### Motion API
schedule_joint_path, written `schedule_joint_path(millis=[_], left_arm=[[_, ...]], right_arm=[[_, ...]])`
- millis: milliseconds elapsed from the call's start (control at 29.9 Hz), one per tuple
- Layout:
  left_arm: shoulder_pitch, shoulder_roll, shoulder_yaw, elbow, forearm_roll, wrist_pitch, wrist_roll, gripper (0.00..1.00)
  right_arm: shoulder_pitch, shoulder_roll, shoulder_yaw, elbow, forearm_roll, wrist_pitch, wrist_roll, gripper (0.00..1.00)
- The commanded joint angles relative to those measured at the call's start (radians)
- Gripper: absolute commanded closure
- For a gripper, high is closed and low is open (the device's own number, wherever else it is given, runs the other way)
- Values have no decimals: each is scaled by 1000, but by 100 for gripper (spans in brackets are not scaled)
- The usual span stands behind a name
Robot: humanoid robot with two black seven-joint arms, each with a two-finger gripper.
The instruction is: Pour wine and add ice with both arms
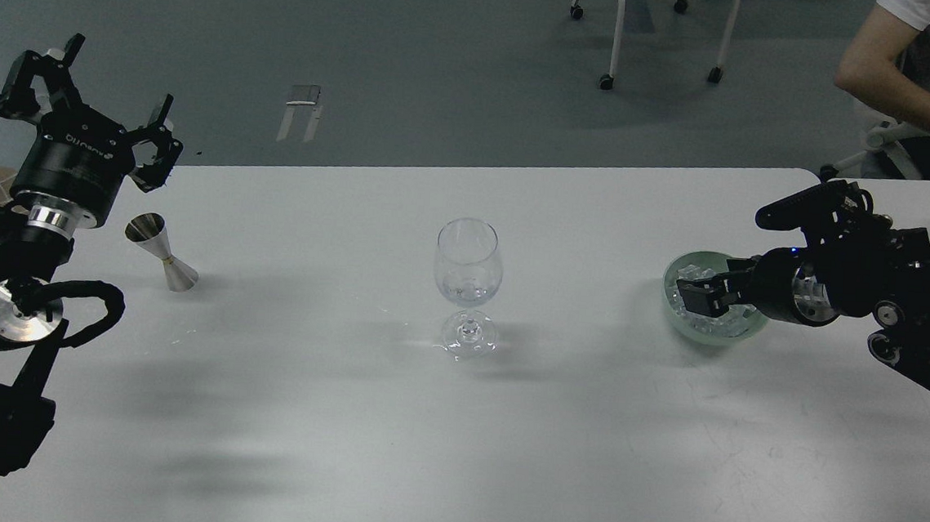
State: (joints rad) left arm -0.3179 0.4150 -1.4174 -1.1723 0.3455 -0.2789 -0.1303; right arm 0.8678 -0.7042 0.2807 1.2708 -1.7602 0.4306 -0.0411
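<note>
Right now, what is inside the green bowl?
Clear ice cubes lie heaped in the green bowl. The right tool reaches in and covers the middle, so any cube held is hidden.

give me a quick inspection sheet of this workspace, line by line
surface: white table, with shadows on it.
job's things: wine glass upright at centre, a little clear liquid in it; pale green bowl of ice on the right.
clutter: metal jigger standing on the left.
end effectors: left end effector raised, open, empty; right end effector down in the bowl among the ice, grip cannot be told.
cables: black cable loop on the left arm.
surroundings: seated person at far right; chair legs on the grey floor.
</note>
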Motion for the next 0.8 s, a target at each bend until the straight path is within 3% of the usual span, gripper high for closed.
schedule_joint_path(millis=[0, 535, 768], left_arm=[[0, -1, 0, 2, 1, 0, 0, 2], [13, -5, 0, 6, 0, 0, 0, 2], [16, -8, 0, 8, 0, 0, 0, 2]], right_arm=[[-10, -1, -3, -1, -1, 0, 0, 22], [-21, -8, -2, -13, -4, 0, -51, 22], [-23, 3, -2, -48, -2, -3, -53, 23]])
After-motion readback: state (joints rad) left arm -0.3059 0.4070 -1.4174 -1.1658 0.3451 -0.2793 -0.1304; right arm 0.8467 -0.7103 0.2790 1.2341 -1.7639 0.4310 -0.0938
